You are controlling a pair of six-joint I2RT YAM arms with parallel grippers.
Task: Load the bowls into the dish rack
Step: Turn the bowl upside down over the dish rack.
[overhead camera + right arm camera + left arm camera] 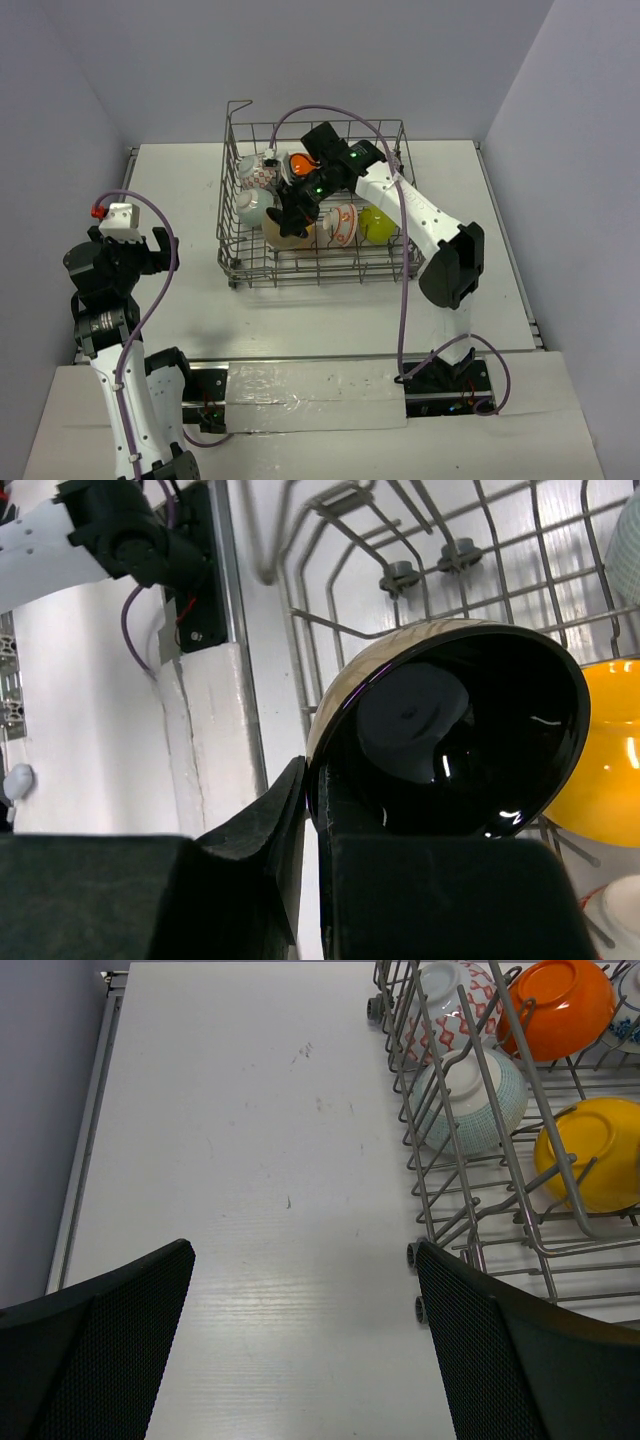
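The grey wire dish rack [232, 262] stands mid-table. In it are a red-and-white patterned bowl [258, 170], an orange bowl [300, 163], a pale teal bowl [252, 205], a yellow bowl [283, 237], another red-patterned bowl [340, 222] and a lime green bowl [376, 224]. My right gripper [290, 215] reaches into the rack. It is shut on the rim of a glossy black bowl [470, 740], tilted on edge just above the rack wires [330, 620] beside the yellow bowl [610, 750]. My left gripper [303, 1252] hangs open over bare table left of the rack [470, 1230].
The white table [250, 1110] has a raised rail along its left edge [85, 1150]. Grey walls close in on three sides. A raised wire loop [238, 105] stands at the rack's far left corner. The arm bases and a cable [400, 300] sit at the near edge.
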